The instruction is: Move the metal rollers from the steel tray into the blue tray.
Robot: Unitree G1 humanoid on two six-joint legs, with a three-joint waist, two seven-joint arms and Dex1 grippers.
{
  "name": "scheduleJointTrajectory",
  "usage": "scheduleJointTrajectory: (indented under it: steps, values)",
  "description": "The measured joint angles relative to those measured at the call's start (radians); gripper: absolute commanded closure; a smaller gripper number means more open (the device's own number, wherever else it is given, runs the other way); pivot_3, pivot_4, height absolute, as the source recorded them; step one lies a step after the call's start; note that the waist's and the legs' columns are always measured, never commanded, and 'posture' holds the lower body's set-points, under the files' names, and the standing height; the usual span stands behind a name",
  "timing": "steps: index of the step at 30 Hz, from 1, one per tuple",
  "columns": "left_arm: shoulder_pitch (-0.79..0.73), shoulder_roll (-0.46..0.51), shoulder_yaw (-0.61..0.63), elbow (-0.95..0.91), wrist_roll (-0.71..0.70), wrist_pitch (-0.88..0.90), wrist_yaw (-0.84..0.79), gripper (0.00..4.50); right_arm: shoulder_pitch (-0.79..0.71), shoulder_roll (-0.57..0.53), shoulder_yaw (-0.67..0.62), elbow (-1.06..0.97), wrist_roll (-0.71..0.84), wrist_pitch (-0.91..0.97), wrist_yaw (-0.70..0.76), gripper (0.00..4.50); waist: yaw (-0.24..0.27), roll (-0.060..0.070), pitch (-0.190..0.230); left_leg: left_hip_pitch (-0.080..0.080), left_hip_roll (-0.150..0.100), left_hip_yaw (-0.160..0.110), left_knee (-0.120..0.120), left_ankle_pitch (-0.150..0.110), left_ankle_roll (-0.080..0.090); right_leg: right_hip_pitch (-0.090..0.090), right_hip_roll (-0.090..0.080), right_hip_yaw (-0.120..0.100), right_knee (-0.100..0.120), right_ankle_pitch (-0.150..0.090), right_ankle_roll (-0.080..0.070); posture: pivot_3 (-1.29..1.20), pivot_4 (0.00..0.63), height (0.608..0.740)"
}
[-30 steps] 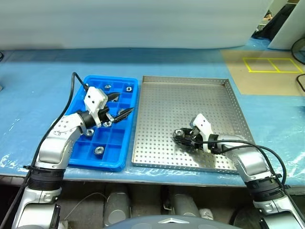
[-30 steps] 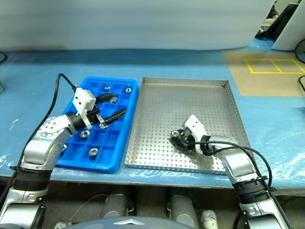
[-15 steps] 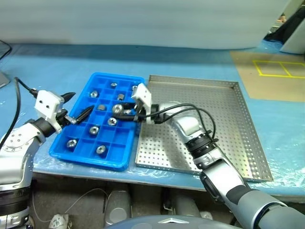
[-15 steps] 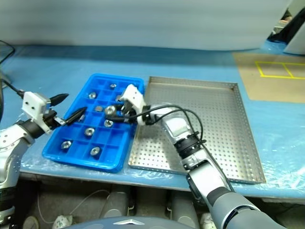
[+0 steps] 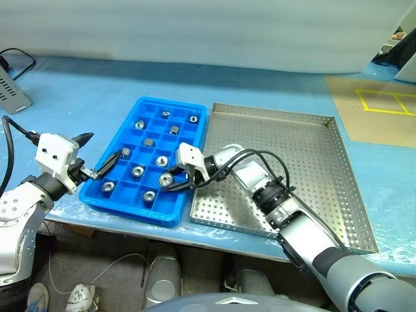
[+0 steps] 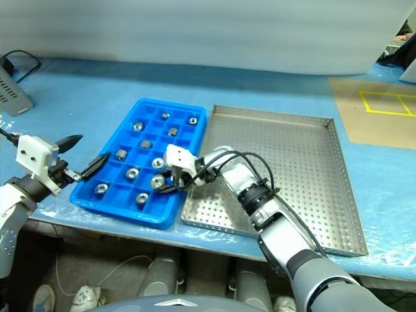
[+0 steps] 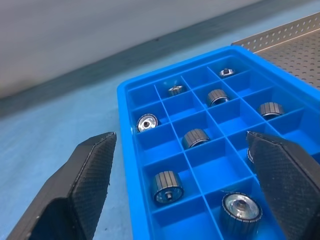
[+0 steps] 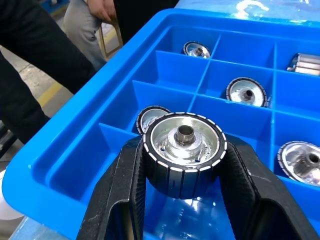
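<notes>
Blue tray (image 5: 192, 170), gridded, just left of empty perforated steel tray (image 5: 312, 175). Metal rollers (image 5: 138, 171) in separate compartments; one roller (image 8: 183, 152) pinched betw. right fingers (image 8: 127, 192) above tray.

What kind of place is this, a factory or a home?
Probably a workshop or factory-style test area, not a home. A bench under blue plastic sheeting holds a perforated steel tray and a blue tray for sorting metal rollers, and yellow tape lines mark the floor.

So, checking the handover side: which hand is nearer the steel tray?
Right. The right hand holds a roller over the blue tray, just beside the steel tray; the left hand is at the blue tray's left edge.
</notes>
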Motion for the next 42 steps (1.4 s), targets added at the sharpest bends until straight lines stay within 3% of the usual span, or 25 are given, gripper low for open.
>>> scheduleJointTrajectory:
  steps: [3, 11, 16, 24, 27, 33, 38, 42]
  values:
    - [-0.035, -0.001, -0.023, 0.026, 0.000, -0.002, -0.005, 0.12, -0.015, -0.001, -0.006, 0.014, -0.020, -0.016, -0.023, 2.86, -0.002, 0.000, 0.000, -0.001, 0.000, 0.000, 0.000, 0.000, 0.000, 0.000, 0.000, 0.000, 0.000, 0.000, 0.000, 0.21, 0.150, 0.740]
    - [-0.109, -0.028, -0.117, 0.053, 0.003, -0.001, -0.015, 0.12, -0.001, -0.018, -0.054, -0.003, -0.043, -0.028, -0.086, 0.14, -0.003, 0.000, -0.001, -0.005, 0.000, 0.001, 0.001, -0.001, 0.002, -0.003, 0.000, 0.000, -0.002, 0.000, 0.000, 0.14, 0.150, 0.740]
    - [-0.197, -0.082, -0.217, 0.088, 0.012, 0.000, -0.013, 0.12, 0.054, -0.071, -0.137, -0.080, 0.009, 0.048, -0.105, 0.14, -0.005, 0.000, -0.001, -0.005, 0.000, 0.001, 0.004, -0.001, 0.002, -0.002, 0.000, 0.000, -0.001, 0.000, 0.000, 0.09, 0.150, 0.740]
    - [-0.402, -0.228, -0.344, 0.226, 0.039, -0.003, 0.015, 0.12, 0.024, -0.124, -0.563, -0.150, 0.228, 0.203, -0.413, 0.14, -0.036, 0.000, -0.001, -0.004, 0.000, 0.001, 0.004, 0.001, -0.001, -0.001, 0.000, 0.000, 0.000, 0.001, -0.001, -0.07, 0.150, 0.740]
    - [-0.448, -0.271, -0.374, 0.310, 0.086, -0.011, 0.053, 0.12, 0.087, -0.173, -0.599, -0.166, 0.197, 0.176, -0.491, 0.14, -0.053, 0.000, -0.001, -0.006, -0.001, 0.002, 0.004, 0.001, 0.001, -0.002, 0.000, 0.001, -0.001, 0.000, 0.000, -0.12, 0.150, 0.740]
    - [-0.527, -0.464, -0.390, 0.421, 0.088, -0.014, 0.144, 0.12, 0.297, -0.200, -0.582, -0.276, 0.116, 0.138, -0.620, 0.14, -0.102, 0.001, -0.001, -0.009, -0.001, 0.002, 0.006, 0.000, 0.008, -0.003, 0.000, 0.001, -0.003, 0.001, 0.001, -0.21, 0.150, 0.740]
    - [-0.528, -0.497, -0.422, 0.424, 0.098, -0.062, 0.147, 0.12, 0.407, -0.163, -0.605, -0.448, 0.141, 0.161, -0.692, 0.14, -0.135, 0.001, -0.001, -0.007, 0.000, 0.002, 0.005, -0.001, 0.010, -0.003, 0.001, 0.001, -0.002, 0.001, 0.001, -0.22, 0.150, 0.740]
    - [-0.517, -0.488, -0.405, 0.423, 0.088, -0.084, 0.142, 0.12, 0.450, -0.155, -0.597, -0.474, 0.125, 0.143, -0.735, 0.14, -0.143, 0.001, -0.001, -0.007, -0.001, 0.002, 0.006, -0.001, 0.010, -0.002, 0.000, 0.001, -0.004, 0.001, 0.002, -0.20, 0.150, 0.740]
